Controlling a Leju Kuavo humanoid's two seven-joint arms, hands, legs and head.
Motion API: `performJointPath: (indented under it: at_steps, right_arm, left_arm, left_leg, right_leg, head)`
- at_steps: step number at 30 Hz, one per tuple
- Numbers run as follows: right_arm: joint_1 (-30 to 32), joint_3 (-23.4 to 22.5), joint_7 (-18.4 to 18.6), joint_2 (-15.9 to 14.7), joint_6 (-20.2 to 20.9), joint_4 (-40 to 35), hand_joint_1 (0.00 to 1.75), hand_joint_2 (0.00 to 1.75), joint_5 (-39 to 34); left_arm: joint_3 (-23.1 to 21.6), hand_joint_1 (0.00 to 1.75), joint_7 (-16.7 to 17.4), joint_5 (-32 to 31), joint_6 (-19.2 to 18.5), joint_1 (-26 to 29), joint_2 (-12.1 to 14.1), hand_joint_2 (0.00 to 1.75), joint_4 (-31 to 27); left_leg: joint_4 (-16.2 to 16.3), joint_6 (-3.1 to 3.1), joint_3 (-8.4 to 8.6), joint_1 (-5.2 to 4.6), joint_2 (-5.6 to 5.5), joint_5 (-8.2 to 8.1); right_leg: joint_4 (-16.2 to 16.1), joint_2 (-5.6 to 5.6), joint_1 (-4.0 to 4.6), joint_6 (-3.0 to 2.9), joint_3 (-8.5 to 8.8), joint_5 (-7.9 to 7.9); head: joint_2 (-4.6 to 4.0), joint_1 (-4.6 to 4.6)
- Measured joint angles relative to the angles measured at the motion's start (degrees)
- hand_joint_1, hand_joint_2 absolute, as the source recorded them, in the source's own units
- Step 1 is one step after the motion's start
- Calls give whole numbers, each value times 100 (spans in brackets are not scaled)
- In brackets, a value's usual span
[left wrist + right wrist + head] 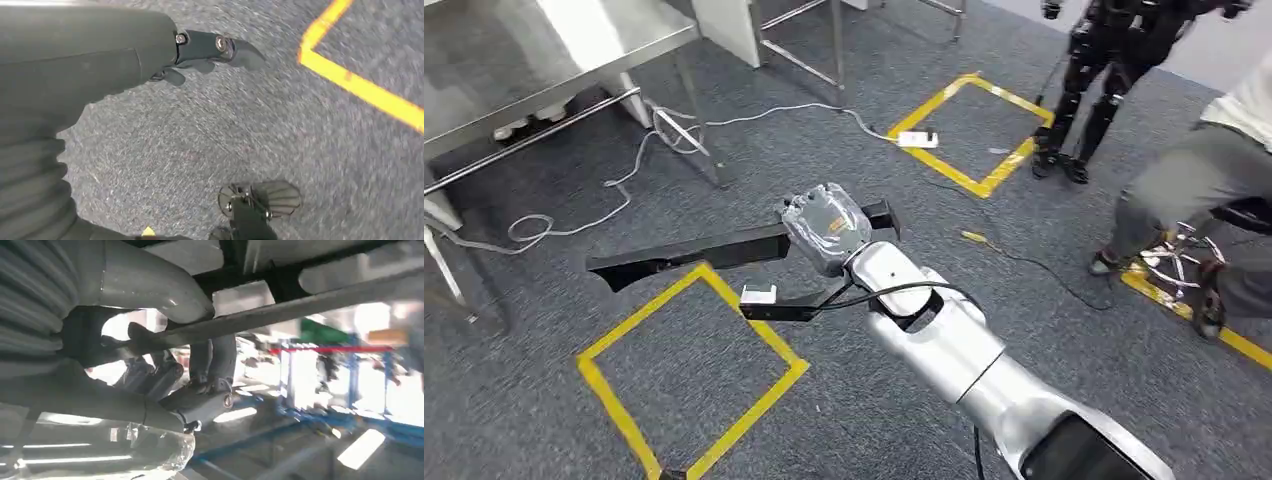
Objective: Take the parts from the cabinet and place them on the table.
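The right hand [827,228], held out over the grey carpet, grips a long black part [689,255]: a flat, narrow bar stretching away to the robot's left, with the wrist's own short black bracket below carrying a small white camera. In the right wrist view the fingers [150,377] curl round the bar. The left hand [75,75] hangs above the floor, its fingers apart and holding nothing. Farther off stands a steel worktop [544,45]; a person [1194,190] crouches at right.

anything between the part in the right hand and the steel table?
Nothing solid visible. The right hand holds the long black part above open grey carpet; the steel table stands ahead and to the left. White cables trail across the floor by its legs, a possible snag for walking.
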Motion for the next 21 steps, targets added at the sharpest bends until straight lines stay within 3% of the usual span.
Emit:
performJointPath:
  at_steps: [1,3,4,5,6,7,8,9,10,13,14,15,16,17,18,19,20,21]
  right_arm:
    - [-31,7,-7,0,0,-4,175,175,0]
    - [-10,7,-4,-50,9,11,175,175,2]
    - [18,9,-4,-72,13,28,175,175,18]
    - [33,11,-4,-77,17,35,175,175,26]
    - [34,13,-9,-79,22,37,175,175,35]
    - [33,17,-9,-75,22,37,175,175,42]
    - [27,17,-9,-74,22,37,175,175,44]
    - [22,17,-11,-79,24,39,175,175,44]
    - [16,20,-20,-64,24,39,175,175,48]
    - [24,20,-26,-20,26,44,175,175,66]
    - [19,22,-28,7,26,42,175,175,66]
    - [20,22,-28,18,26,42,175,175,66]
    - [2,20,-28,46,26,41,175,175,64]
    - [-4,20,-28,46,26,42,175,175,63]
    - [-1,20,-28,39,31,44,175,175,63]
    - [6,22,-28,37,35,55,175,175,66]
    - [16,24,-28,37,35,59,175,175,66]
    - [19,28,-42,39,35,59,175,175,66]
  left_arm:
    - [2,0,2,0,0,-23,7,175,-2]
    - [2,0,2,-9,-9,-58,-4,175,-2]
    - [2,0,4,-13,-9,-57,-4,175,-2]
    - [2,0,15,-15,-9,-50,-6,175,0]
    - [2,0,20,-15,-7,-33,-6,175,0]
    - [2,0,20,-15,-7,-25,-11,175,0]
    - [2,0,20,-15,-4,-26,-15,175,0]
    - [4,0,20,-15,-4,-27,-11,175,0]
    - [4,0,20,-15,-4,-33,-9,175,0]
    - [6,0,20,-15,0,21,-9,175,4]
    - [11,0,20,-15,2,36,7,175,4]
    - [13,0,20,-15,2,44,0,175,7]
    - [13,0,20,-15,4,39,0,175,7]
    - [11,0,20,-17,7,29,0,175,7]
    - [11,0,20,-15,9,29,-4,175,7]
    - [11,0,20,-15,11,34,-11,175,7]
    - [13,0,20,-15,11,45,-11,175,7]
    - [17,0,22,-15,13,56,-11,175,7]
  left_leg:
    - [1,37,-7,22,-69,22]
    - [1,46,-23,36,-293,25]
    - [2,42,-25,46,-410,25]
    - [6,35,-24,60,-512,27]
    - [16,9,-25,74,-603,25]
    - [34,-28,-25,100,-699,17]
    - [73,-81,-34,123,-794,-6]
    - [127,-134,-90,124,-867,-32]
    - [218,-192,-146,108,-938,-69]
    - [178,-294,-205,186,-1059,-25]
    - [208,-313,-226,209,-1004,-48]
    - [344,-341,-269,155,-573,-117]
    - [634,-358,-401,157,-355,-282]
    - [1066,-365,-613,169,-251,-497]
    - [1593,-371,-881,174,-204,-717]
    - [1950,-374,-1077,177,-201,-821]
    - [2034,-366,-1149,177,-201,-772]
    - [1804,-342,-1050,176,-194,-597]
  right_leg:
    - [382,238,-12,-36,-189,-171]
    - [1351,374,-68,-55,-707,-505]
    - [1641,384,-98,-10,-886,-533]
    - [1608,385,-119,49,-908,-468]
    - [1340,388,-152,130,-819,-315]
    - [861,411,-194,224,-611,-85]
    - [321,536,-253,314,-368,143]
    - [-26,892,-332,371,-241,242]
    - [-37,846,-322,277,-216,248]
    - [1,694,-248,154,-225,256]
    - [-27,632,-309,107,-210,276]
    - [-36,582,-288,77,-184,269]
    - [-37,519,-258,15,-164,252]
    - [-37,439,-227,-18,-145,230]
    - [-37,343,-198,-47,-129,210]
    - [-36,262,-178,-67,-123,196]
    - [-36,181,-161,-77,-115,185]
    - [-36,110,-144,-87,-104,170]
  head:
    - [0,-15]
    - [0,13]
    - [0,22]
    - [0,18]
    - [0,20]
    - [0,22]
    - [0,20]
    - [0,43]
    - [0,60]
    - [0,44]
    - [0,46]
    - [0,37]
    - [0,-22]
    - [0,-13]
    - [0,-13]
    - [0,-17]
    - [0,-17]
    - [0,-15]
